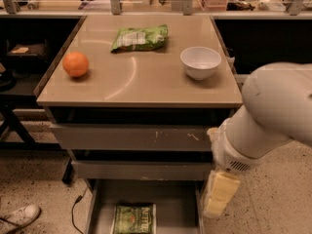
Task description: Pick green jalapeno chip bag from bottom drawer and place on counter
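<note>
The green jalapeno chip bag (134, 219) lies flat on the floor of the open bottom drawer (161, 195), near its front at the frame's lower edge. My gripper (218, 199) hangs from the white arm just right of the drawer's right wall, above floor level and apart from the bag. The beige counter (136, 79) tops the grey cabinet; the two upper drawers (136, 138) are shut.
On the counter are an orange (75, 64) at the left, a paler green bag (140, 37) at the back and a white bowl (200, 61) at the right. A shoe (17, 217) and a cable (75, 204) lie on the floor left of the drawer.
</note>
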`<state>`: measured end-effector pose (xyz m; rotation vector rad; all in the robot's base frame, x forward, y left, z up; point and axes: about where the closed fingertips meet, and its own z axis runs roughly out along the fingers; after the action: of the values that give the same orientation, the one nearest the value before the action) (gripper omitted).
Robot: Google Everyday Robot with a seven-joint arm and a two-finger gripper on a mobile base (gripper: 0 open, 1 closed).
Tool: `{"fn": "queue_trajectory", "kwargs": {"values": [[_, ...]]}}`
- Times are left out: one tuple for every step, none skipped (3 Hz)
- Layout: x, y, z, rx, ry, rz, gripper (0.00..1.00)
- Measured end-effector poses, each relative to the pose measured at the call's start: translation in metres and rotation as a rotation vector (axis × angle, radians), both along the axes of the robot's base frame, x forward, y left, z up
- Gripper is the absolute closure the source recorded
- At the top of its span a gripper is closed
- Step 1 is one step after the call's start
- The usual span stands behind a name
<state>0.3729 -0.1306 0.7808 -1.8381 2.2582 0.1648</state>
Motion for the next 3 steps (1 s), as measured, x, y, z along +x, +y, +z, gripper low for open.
{"fn": "queue_trajectory", "kwargs": {"values": [[-0.017,0.049,-0.079,0.085,0.105,0.01,0.0],[-0.025,0.095,-0.164,0.155,0.164,-0.018,0.0],[-0.025,0.095,-0.163,0.154,0.163,-0.017,0.0]]}}
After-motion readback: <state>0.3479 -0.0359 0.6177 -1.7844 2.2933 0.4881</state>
